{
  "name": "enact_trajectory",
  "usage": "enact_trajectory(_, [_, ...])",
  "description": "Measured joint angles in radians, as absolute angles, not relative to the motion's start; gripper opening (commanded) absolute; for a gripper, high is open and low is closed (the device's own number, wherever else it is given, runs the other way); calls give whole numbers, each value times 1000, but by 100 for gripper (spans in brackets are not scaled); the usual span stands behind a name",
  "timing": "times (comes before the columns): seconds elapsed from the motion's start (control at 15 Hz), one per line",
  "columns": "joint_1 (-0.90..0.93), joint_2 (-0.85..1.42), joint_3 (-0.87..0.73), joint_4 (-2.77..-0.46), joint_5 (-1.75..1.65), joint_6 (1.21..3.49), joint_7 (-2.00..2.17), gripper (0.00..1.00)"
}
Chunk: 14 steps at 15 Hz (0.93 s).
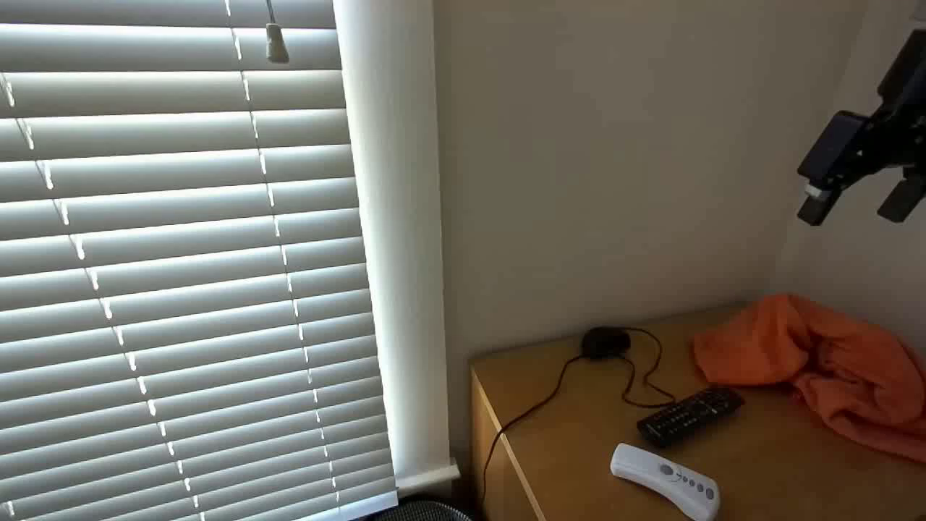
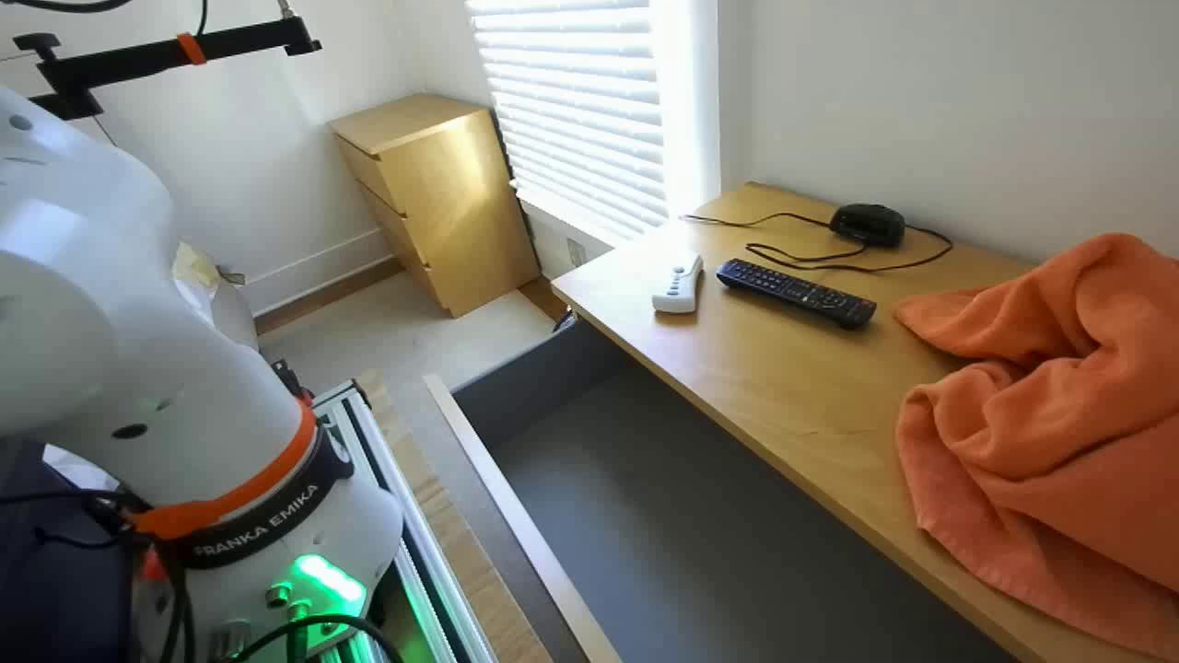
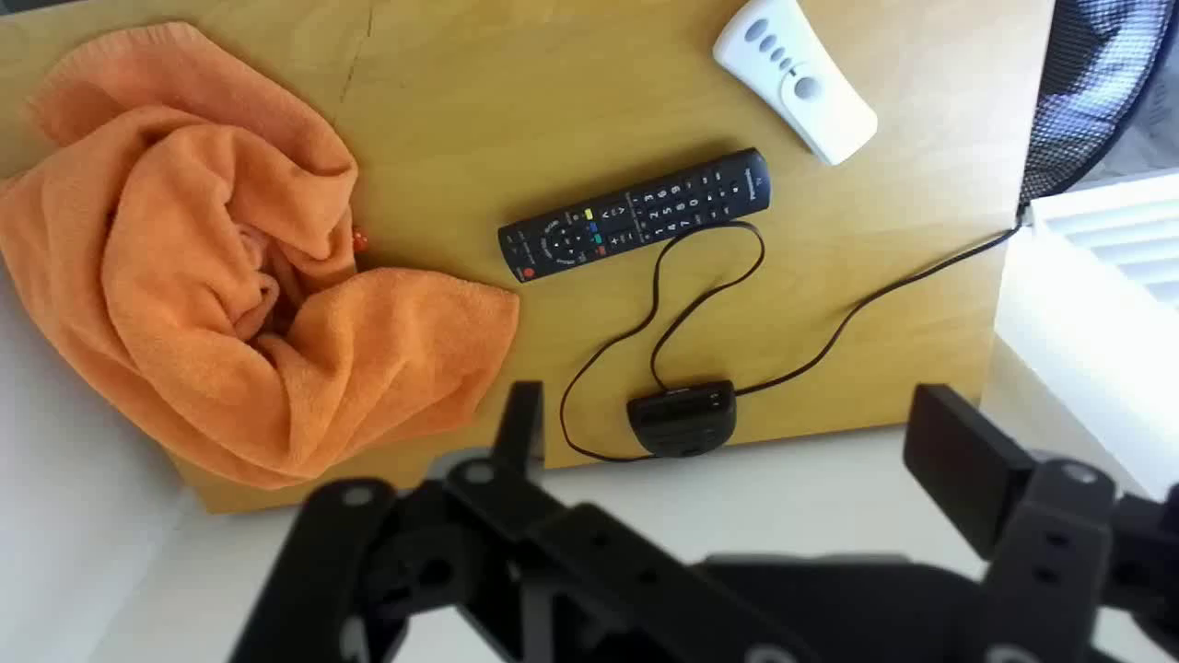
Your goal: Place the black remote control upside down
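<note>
While white blinds (image 1: 181, 289) hang at the left in an exterior view, the wooden worktop (image 1: 579, 427) starts to the right of them. A small black gadget (image 1: 606, 342) sits on it near the wall (image 1: 615, 181), with a thin black cable (image 1: 534, 409) running out of it. Next comes the white remote (image 1: 665, 479), lying with its buttons up. The black remote control (image 1: 691, 416) lies flat on the worktop, between the white remote and a crumpled orange cloth (image 1: 861, 369), and its buttons face up too. A loop of the cable comes close to it. Up high at the far right, well apart from the things below, the two fingers (image 1: 817, 208) are spread wide with just air between them.
</note>
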State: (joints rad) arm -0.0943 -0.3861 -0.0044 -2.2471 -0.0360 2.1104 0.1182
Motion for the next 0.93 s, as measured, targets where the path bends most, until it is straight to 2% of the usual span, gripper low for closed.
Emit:
enact_trajectory(0.53, [-96,-372,-12,-2245,-22,2107,140,100])
enact_trajectory(0.93, [-112,-207,-28,-2221,19,2114,364,100])
